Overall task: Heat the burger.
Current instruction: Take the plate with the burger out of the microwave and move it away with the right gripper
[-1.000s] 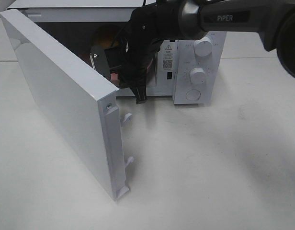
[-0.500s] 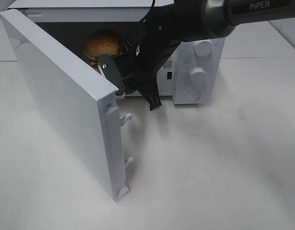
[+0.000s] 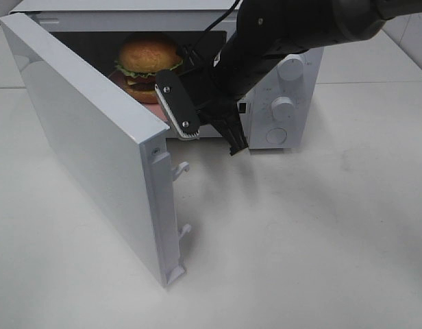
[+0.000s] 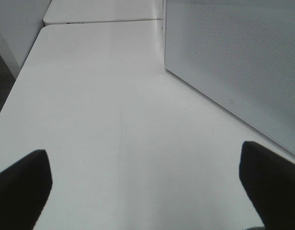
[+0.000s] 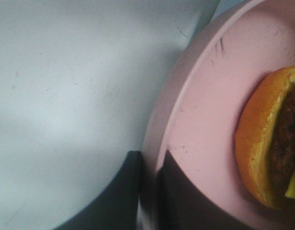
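**Burger on its plate inside the open oven, right claw pinching the plate rim**

We see a white microwave (image 3: 279, 103) at the back of a white table (image 3: 300, 233); its door (image 3: 88, 137) stands wide open, swung out toward the camera on the left side of the high view; two knobs (image 3: 283, 108) and a round button sit on the panel at the right of the oven.

The burger (image 3: 146, 58) sits inside the dark cavity, upright, on a pink plate (image 3: 146, 94); we can see the brown bun, the green lettuce and the patty; in the right wrist view the bottom bun and the patty lie on the plate, away from its rim.

The right arm (image 3: 286, 34) reaches across the oven front from the upper right; the right gripper (image 5: 150, 191) is at the cavity opening; its two dark fingers (image 5: 121, 191) are pressed close, one on each side of the plate rim, so it is pinching the plate.

The left gripper (image 4: 147, 187) is not visible in the high view; in its own wrist view the two dark fingertips stand spread far apart and hold nothing; below them is the bare table, and the perforated side of the microwave is near.
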`<state>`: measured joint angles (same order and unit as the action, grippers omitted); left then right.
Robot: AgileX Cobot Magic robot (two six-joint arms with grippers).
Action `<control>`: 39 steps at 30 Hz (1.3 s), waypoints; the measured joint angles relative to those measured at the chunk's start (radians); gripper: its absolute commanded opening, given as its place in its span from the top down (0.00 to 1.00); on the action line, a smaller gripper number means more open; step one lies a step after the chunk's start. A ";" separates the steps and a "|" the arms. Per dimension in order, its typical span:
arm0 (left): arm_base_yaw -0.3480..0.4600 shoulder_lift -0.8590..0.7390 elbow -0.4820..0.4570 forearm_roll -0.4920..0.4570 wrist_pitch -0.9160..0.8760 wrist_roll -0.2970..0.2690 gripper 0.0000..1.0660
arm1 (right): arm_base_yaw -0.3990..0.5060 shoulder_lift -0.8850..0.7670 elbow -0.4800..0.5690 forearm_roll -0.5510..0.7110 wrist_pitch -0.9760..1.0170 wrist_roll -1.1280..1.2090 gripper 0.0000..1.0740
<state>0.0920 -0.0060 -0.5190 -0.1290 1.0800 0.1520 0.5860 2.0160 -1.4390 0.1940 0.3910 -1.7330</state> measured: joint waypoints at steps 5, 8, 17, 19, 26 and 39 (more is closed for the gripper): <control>0.000 0.000 0.000 0.000 0.000 0.000 0.06 | -0.005 -0.045 0.069 0.047 -0.009 -0.073 1.00; 0.000 0.000 0.000 0.000 0.000 0.000 0.06 | -0.006 -0.077 0.111 0.073 -0.012 -0.107 1.00; 0.000 0.000 0.000 0.000 0.000 0.000 0.06 | -0.006 -0.168 0.213 0.089 -0.034 -0.139 1.00; 0.000 0.000 0.000 0.000 0.000 0.000 0.06 | -0.006 -0.216 0.263 0.092 -0.040 -0.150 1.00; 0.000 0.000 0.000 0.000 0.000 0.000 0.06 | -0.006 -0.286 0.343 0.092 -0.041 -0.152 1.00; 0.000 0.000 0.000 0.000 0.000 0.000 0.06 | -0.011 -0.477 0.584 0.091 -0.084 -0.151 1.00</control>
<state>0.0920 -0.0060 -0.5190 -0.1290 1.0800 0.1520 0.5750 1.5390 -0.8550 0.2850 0.3070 -1.8840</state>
